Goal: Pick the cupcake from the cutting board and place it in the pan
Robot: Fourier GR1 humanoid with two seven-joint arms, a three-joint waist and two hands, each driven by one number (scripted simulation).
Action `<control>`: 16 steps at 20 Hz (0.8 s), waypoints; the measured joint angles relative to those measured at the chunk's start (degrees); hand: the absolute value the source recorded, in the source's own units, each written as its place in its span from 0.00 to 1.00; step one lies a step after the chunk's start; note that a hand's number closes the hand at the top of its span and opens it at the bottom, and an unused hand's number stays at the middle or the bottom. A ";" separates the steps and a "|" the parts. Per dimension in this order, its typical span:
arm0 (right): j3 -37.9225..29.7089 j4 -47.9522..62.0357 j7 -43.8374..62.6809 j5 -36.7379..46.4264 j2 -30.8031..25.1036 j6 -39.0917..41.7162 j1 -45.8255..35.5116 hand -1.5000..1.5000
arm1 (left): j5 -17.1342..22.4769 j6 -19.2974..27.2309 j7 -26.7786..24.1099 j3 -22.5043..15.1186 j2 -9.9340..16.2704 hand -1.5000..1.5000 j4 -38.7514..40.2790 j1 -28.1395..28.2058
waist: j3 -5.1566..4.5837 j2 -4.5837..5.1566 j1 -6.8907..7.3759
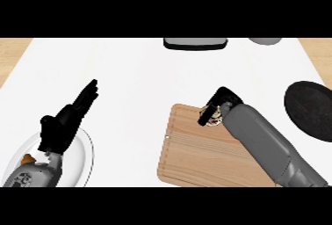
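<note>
Head view shows the right hand [217, 103] curled round the cupcake [212, 119] on the cutting board [194, 154]. Right of it lies the pan [311, 110]. At the left, the left hand [65, 121] rests open.

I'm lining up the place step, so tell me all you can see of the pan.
The pan is a dark, nearly black round piece lying flat on the white counter at the view's right edge, which cuts off its far side. No handle shows. Its inside looks bare. It sits apart from the wooden cutting board, to its right. The right hand does not touch it.
</note>
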 measured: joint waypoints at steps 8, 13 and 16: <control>11.64 -22.19 -14.92 13.51 -7.31 -4.21 5.01 1.00 | 0.34 0.78 0.69 2.38 0.85 0.50 0.85 2.01 | 0.29 -2.35 -4.37; 14.43 -37.91 -20.23 22.81 -15.11 -11.24 7.36 1.00 | 0.74 1.37 0.62 3.91 1.39 0.50 1.02 3.62 | 0.36 -3.02 -6.96; 14.15 -48.01 -21.28 26.60 -20.65 -15.80 11.98 1.00 | 0.91 1.45 0.45 4.36 1.53 0.50 0.57 4.36 | 0.41 -2.66 -7.63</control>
